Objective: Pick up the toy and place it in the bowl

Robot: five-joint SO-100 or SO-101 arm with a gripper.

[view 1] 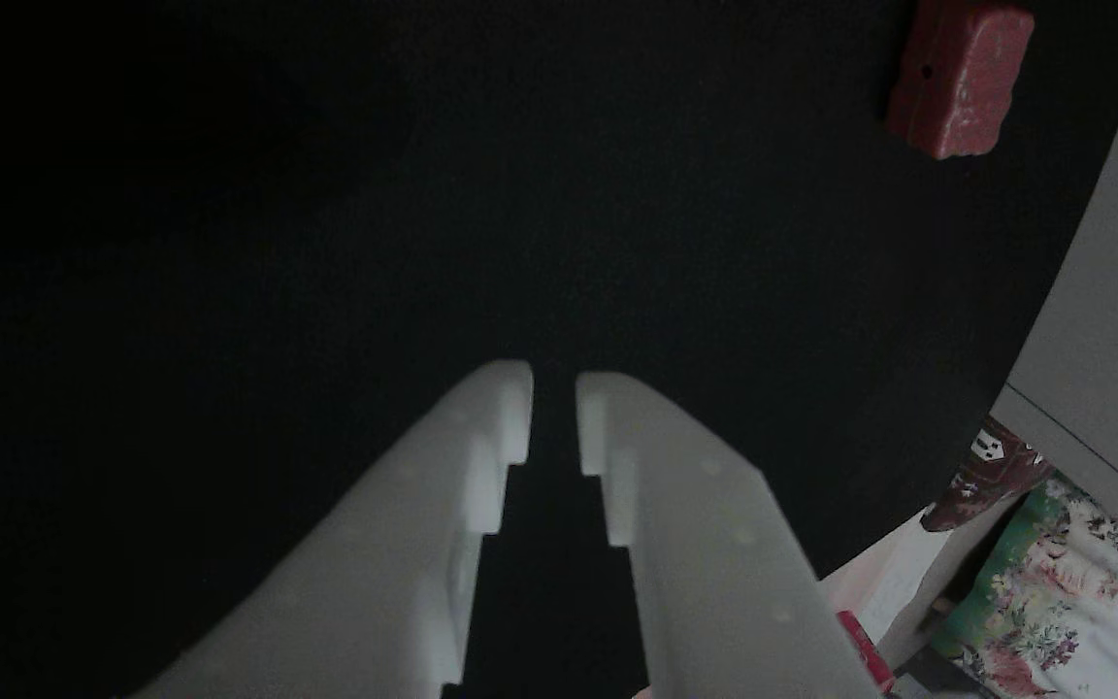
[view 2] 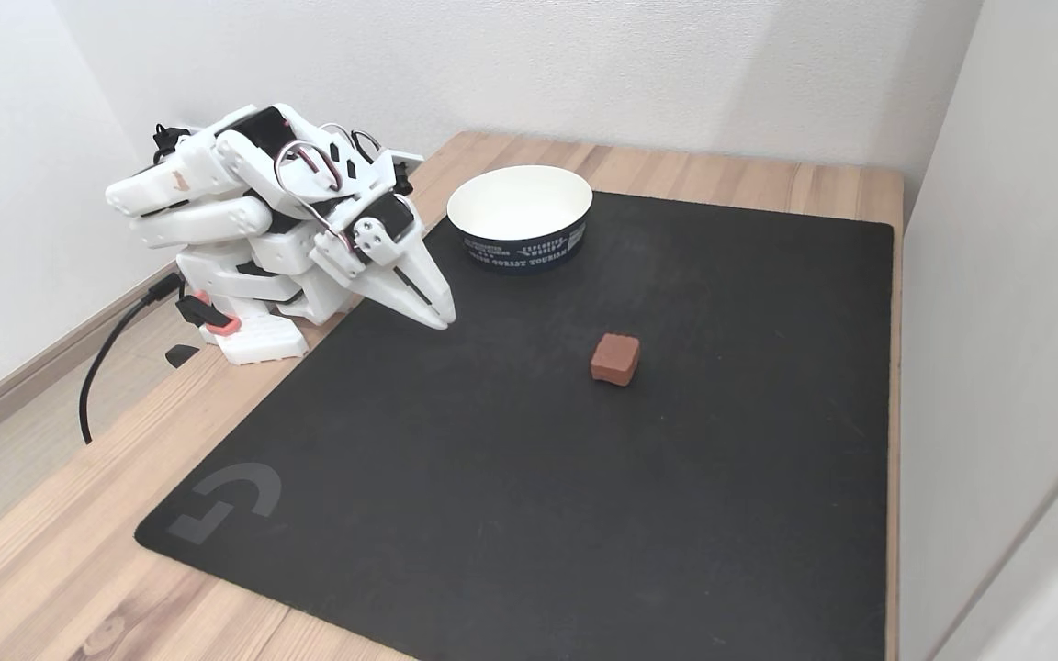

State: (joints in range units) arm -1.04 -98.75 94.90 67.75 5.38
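Black mat [view 2: 511, 477] on worktop: fingers [view 2: 433, 312] nearly closed, empty, far-left; next, reach right to toy [view 2: 614, 358], bowl [view 2: 520, 216] beyond.

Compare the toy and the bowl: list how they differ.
The toy is a small reddish solid block; the bowl is far wider, round and hollow, standing empty. The toy is one colour; the bowl is white inside with a dark printed band outside. The toy lies mid-mat, the bowl at the mat's far edge. Both rest on the black mat, untouched.
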